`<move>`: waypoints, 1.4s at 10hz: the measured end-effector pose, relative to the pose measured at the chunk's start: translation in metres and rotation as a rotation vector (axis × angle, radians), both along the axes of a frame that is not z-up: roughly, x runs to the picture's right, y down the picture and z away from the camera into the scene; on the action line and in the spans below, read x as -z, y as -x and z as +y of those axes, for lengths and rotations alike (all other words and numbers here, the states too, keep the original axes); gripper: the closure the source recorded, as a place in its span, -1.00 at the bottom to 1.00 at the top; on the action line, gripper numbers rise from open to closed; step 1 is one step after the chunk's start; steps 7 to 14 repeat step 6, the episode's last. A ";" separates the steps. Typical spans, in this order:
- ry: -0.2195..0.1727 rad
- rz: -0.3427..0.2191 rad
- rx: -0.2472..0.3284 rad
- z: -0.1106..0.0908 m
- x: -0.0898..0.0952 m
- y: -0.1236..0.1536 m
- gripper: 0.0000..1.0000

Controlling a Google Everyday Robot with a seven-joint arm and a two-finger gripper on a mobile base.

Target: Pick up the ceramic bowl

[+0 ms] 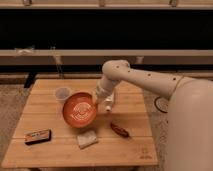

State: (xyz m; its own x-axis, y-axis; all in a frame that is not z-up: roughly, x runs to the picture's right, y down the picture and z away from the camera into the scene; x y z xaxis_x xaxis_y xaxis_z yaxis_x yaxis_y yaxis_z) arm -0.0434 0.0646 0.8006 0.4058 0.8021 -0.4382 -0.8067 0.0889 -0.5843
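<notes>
The ceramic bowl (79, 110) is orange-red and glossy with lighter rings inside. It is tilted, its inside facing the camera, and its right side is raised off the wooden table (55, 150). My gripper (100, 103) is at the bowl's right rim and is shut on it. The white arm reaches in from the right.
A small translucent white cup (62, 93) stands just left of and behind the bowl. A white cloth-like pad (87, 139) lies in front of the bowl. A dark bar (38, 136) lies at the front left, and a reddish-brown item (119, 130) at the front right.
</notes>
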 end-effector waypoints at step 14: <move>-0.024 -0.030 -0.025 -0.018 0.016 -0.009 1.00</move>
